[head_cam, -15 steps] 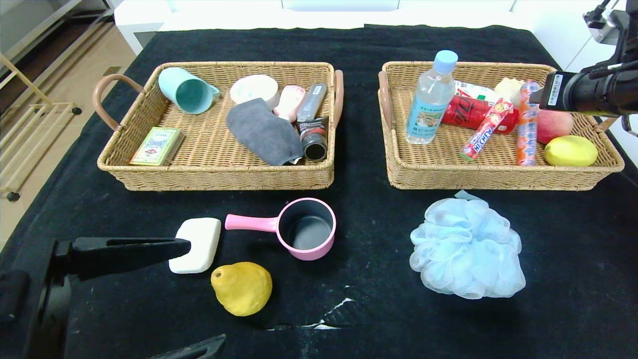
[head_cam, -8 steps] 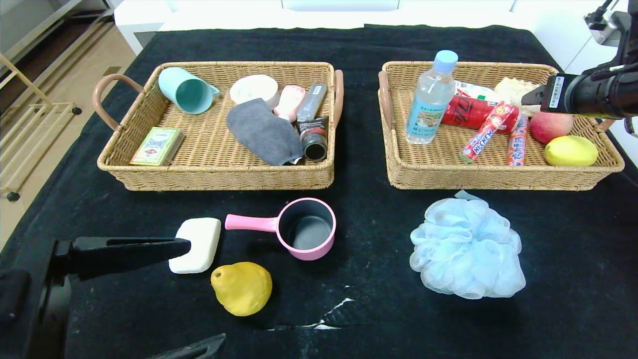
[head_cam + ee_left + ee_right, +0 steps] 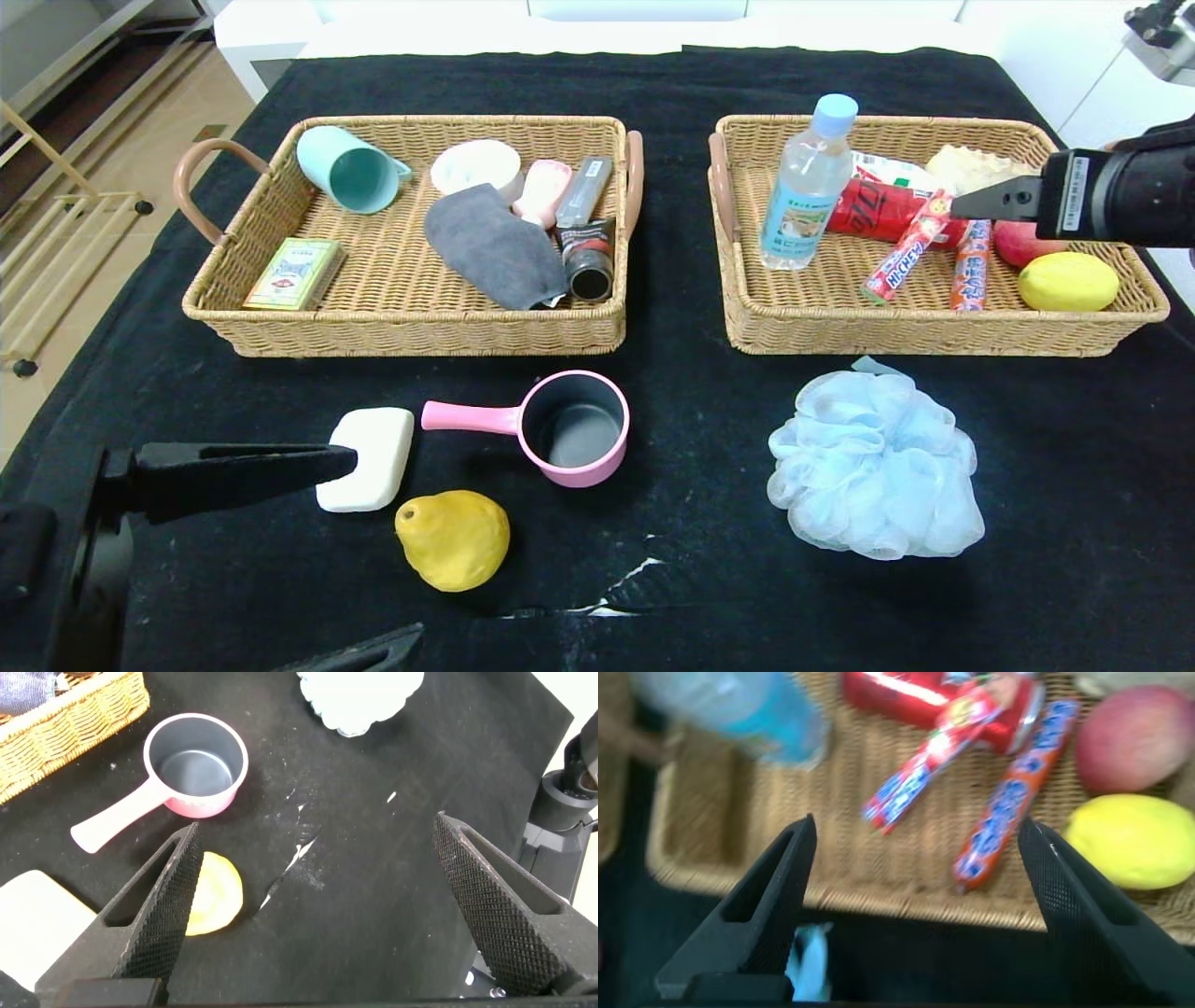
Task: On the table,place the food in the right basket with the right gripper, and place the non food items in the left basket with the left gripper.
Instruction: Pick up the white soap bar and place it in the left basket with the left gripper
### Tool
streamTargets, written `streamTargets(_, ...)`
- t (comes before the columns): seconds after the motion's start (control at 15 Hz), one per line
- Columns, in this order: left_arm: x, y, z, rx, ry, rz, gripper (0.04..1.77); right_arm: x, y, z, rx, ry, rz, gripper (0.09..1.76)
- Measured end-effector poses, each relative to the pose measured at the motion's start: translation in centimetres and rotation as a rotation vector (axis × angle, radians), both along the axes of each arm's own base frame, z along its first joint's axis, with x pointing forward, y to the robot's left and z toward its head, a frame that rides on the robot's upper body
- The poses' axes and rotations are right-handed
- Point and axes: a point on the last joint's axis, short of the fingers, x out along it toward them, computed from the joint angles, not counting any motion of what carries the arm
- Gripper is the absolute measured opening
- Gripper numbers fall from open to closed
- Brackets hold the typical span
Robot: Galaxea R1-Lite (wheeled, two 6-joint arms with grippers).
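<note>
The table (image 3: 691,84) has a black cloth. The white soap bar (image 3: 367,457), the pink pot (image 3: 571,429), the yellow pear (image 3: 453,539) and the pale blue mesh puff (image 3: 873,462) lie on it in front of the baskets. The bottle (image 3: 808,182) stands in the right basket (image 3: 934,327); the sausage stick (image 3: 971,264) lies there too. My right gripper (image 3: 1004,199) hovers over that basket, open and empty, with the sausage (image 3: 1013,807) below it. My left gripper (image 3: 385,549) is open and empty at the front left, beside the soap and pear (image 3: 217,891).
The left basket (image 3: 401,327) holds a teal cup (image 3: 350,168), a grey cloth, a card box and tubes. The right basket also holds a lemon (image 3: 1068,282), an apple (image 3: 1022,245), a candy stick and a red packet. A white tear (image 3: 607,597) marks the cloth.
The sausage stick left my right gripper and came to lie flat in the right basket. My right gripper then drew back over the basket. The left arm has not moved.
</note>
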Motion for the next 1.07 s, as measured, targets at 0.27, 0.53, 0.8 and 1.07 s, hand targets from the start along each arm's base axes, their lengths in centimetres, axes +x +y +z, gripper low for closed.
streamTargets(0.27,0.0,0.1,0.2,-0.005,-0.009,0.012,1.76,-5.5,1.3,-0.8,-0.029,-0.004,0.304,1.63)
streamTargets(0.53,0.0,0.1,0.0,0.001,-0.004,0.012,1.76,-9.3,2.9,-1.9,-0.05,-0.104,0.543,1.66)
streamTargets(0.8,0.0,0.0,-0.1,0.009,-0.001,0.016,1.76,-13.4,4.3,-3.5,-0.067,-0.147,0.761,1.68)
streamTargets(1.07,0.0,0.1,-0.1,0.013,-0.007,0.027,1.76,-15.8,4.2,-4.7,-0.059,-0.164,0.889,1.69)
